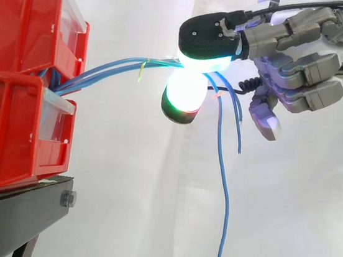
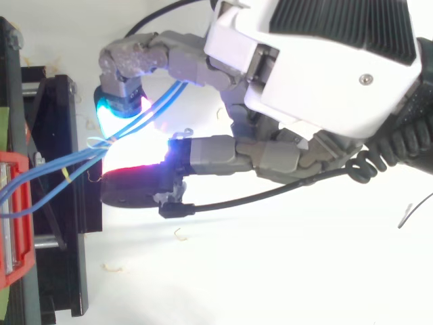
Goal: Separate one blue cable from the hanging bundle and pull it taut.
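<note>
1. Several blue cables (image 1: pixel 113 68) are stretching from the red bins (image 1: pixel 18 53) at frame left toward centre.
2. Hand (image 1: pixel 295 65) is pinching them between glowing fingertips (image 1: pixel 185 94).
3. Next move is likely calling for isolating one strand, then pulling rightward.

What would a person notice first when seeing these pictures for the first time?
The grey robot hand at upper right in the side view pinches thin blue cables between brightly glowing fingertips. The cables stretch left into the stacked red plastic bins, and their loose ends hang below the hand.
</note>
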